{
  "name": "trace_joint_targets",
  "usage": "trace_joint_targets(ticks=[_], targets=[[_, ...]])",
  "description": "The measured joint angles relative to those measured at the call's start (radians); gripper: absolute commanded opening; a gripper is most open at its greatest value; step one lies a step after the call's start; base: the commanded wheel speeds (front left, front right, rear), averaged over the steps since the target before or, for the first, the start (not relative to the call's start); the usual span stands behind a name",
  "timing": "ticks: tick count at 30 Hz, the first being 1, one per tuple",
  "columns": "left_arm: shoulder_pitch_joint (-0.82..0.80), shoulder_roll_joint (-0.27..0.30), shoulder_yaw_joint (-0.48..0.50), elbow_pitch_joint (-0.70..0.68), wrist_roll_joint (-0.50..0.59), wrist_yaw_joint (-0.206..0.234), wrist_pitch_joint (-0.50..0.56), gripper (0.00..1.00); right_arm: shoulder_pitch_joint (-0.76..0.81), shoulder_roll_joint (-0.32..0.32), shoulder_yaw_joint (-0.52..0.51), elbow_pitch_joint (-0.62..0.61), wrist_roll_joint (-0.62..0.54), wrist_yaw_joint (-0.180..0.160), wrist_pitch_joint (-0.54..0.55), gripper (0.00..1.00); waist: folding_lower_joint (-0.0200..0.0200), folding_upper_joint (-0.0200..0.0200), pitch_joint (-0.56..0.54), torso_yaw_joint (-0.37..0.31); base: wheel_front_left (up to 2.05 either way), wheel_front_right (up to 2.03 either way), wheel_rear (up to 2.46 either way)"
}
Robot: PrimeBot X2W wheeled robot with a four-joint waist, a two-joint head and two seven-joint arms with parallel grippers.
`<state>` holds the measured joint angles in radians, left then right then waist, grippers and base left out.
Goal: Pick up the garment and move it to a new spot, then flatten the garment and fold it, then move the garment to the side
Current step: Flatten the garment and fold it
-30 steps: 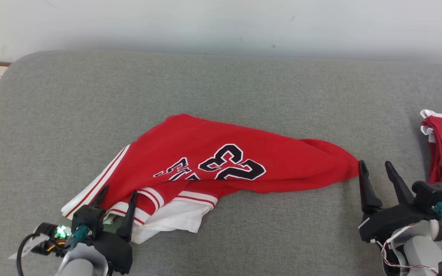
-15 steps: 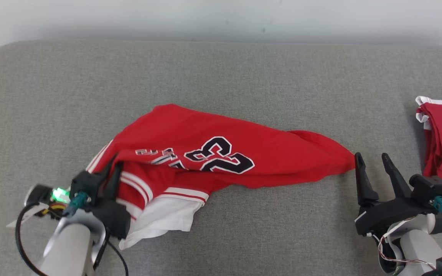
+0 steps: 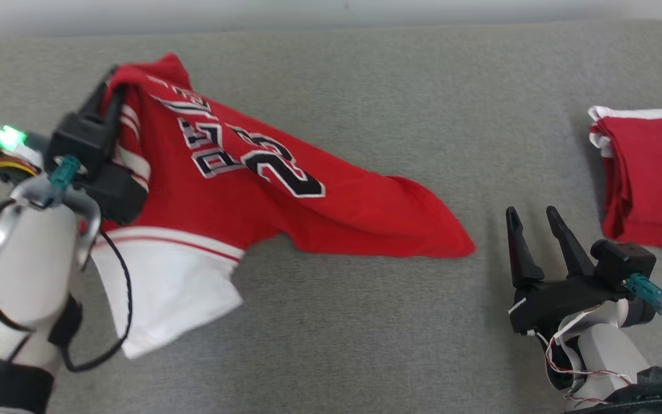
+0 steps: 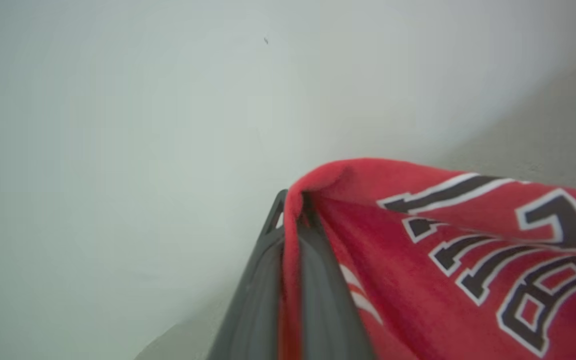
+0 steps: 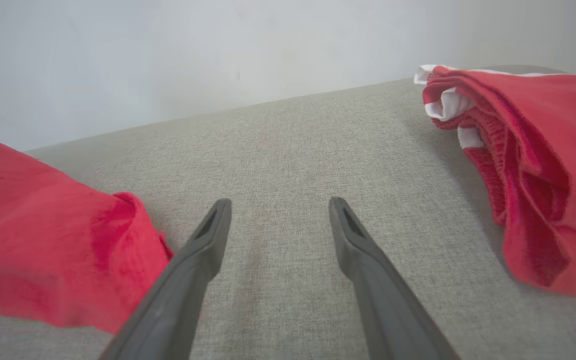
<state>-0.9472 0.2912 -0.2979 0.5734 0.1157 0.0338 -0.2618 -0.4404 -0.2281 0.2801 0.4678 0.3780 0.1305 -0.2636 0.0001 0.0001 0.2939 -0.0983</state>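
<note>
Black, white-edged "23" on the red garment [image 3: 337, 213]; lettering above illegible

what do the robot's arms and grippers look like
Left gripper and right gripper: black bodies, two long dark tapered fingers, teal plugs, pale rounded forearms. Left has a green light and black cable; right shows thin red and white wires.

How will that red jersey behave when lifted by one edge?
Probably floppy: the jersey drapes from the left fingers while its far end lies on the grey cushion. Likely light: a thin pinch of fabric holds it up.
</note>
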Motion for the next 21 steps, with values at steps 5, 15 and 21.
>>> trace_joint_targets(ticks=[5, 15, 21], targets=[[-0.026, 0.018, -0.026, 0.082, -0.015, 0.005, 0.0, 1.0, -0.001, 0.007, -0.004, 0.002, 0.0, 0.0, 0.0, 1.0, 0.0001, 0.0, 0.033, -0.05, 0.0, 0.0, 0.0], [0.084, -0.04, 0.015, 0.083, -0.132, 0.064, 0.0, 1.0, 0.022, 0.021, -0.035, 0.002, 0.0, 0.0, 0.0, 1.0, 0.0, 0.0, 0.05, -0.062, 0.0, 0.0, 0.0], [0.219, -0.093, 0.049, -0.035, -0.18, 0.078, 0.0, 1.0, 0.034, 0.031, -0.02, 0.003, 0.0, 0.0, 0.0, 1.0, -0.0001, 0.0, 0.009, -0.02, 0.0, 0.0, 0.0]])
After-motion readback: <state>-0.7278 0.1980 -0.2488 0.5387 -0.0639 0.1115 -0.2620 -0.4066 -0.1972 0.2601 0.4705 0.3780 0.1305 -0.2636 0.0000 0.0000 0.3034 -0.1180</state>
